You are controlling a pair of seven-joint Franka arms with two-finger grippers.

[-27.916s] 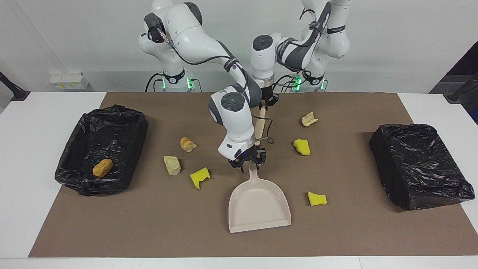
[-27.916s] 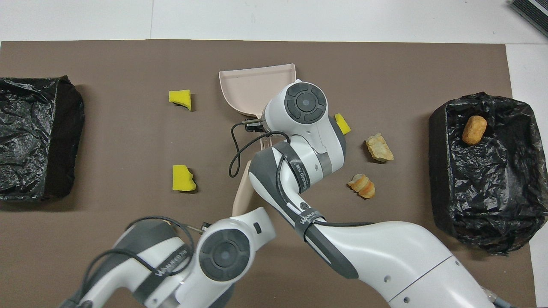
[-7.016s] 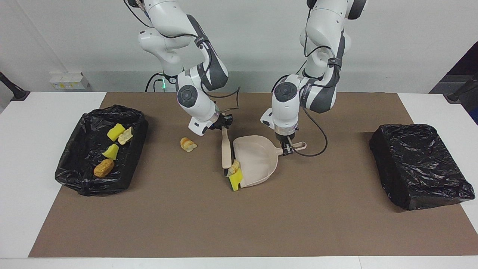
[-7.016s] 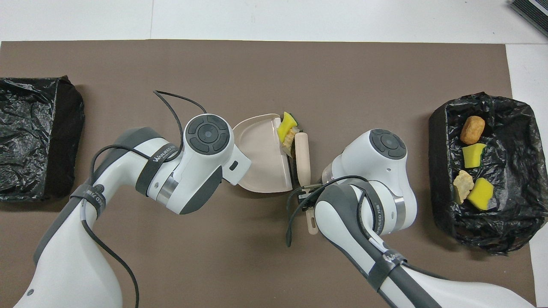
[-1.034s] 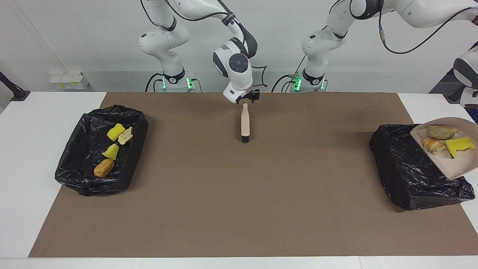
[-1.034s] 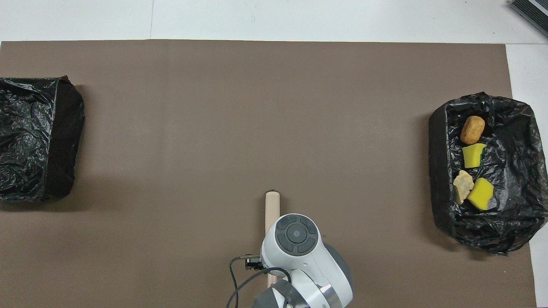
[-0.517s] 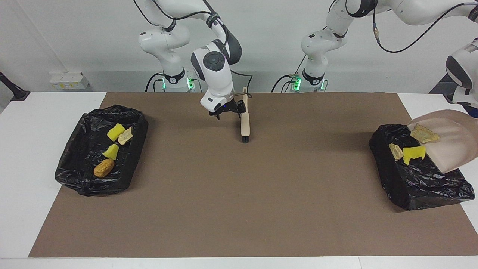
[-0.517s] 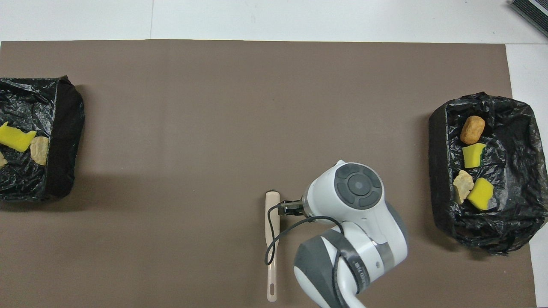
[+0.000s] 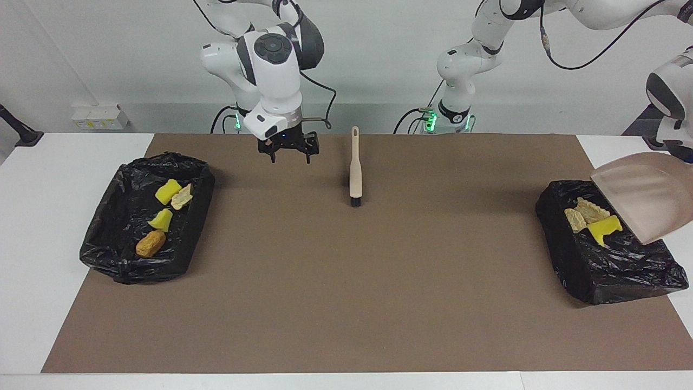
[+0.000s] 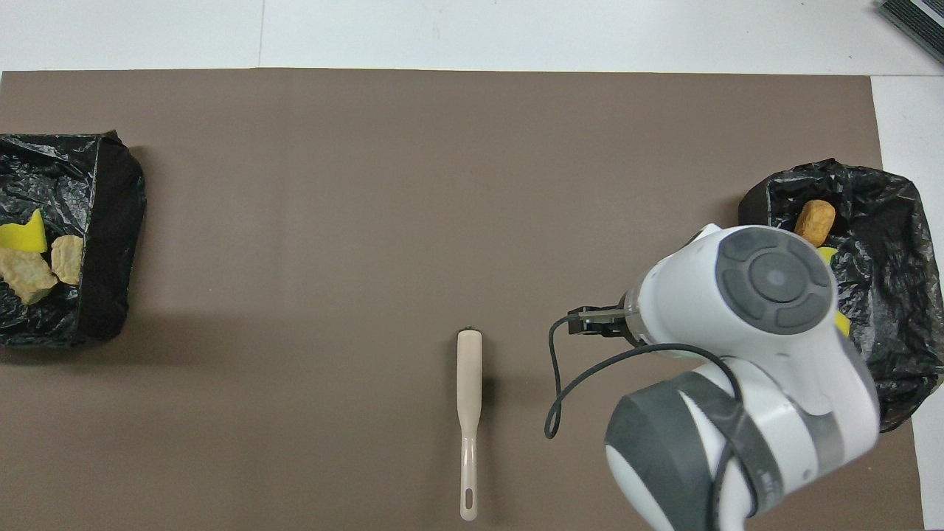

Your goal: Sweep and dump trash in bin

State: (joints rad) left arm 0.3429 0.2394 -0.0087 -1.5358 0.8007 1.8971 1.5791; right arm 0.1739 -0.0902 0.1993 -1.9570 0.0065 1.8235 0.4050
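My left gripper (image 9: 686,157), at the view's edge, holds the beige dustpan (image 9: 641,201) tilted steeply, mouth down, over the black-lined bin (image 9: 622,271) at the left arm's end. The pan shows no trash. In that bin lie a yellow chunk (image 9: 603,230) and two beige pieces (image 9: 582,215), which also show in the overhead view (image 10: 26,271). My right gripper (image 9: 288,150) is open and empty, raised over the mat beside the brush (image 9: 355,168). The brush lies flat on the mat, bristles away from the robots.
The bin (image 9: 108,254) at the right arm's end holds two yellow chunks (image 9: 168,190), a beige piece (image 9: 182,196) and an orange-brown lump (image 9: 150,244). In the overhead view my right arm (image 10: 759,346) covers part of that bin (image 10: 885,221). The brown mat (image 9: 346,303) is bare.
The left arm tipped the dustpan further and the last beige piece slid into the bin. My right gripper moved up and away from the brush toward the right arm's end.
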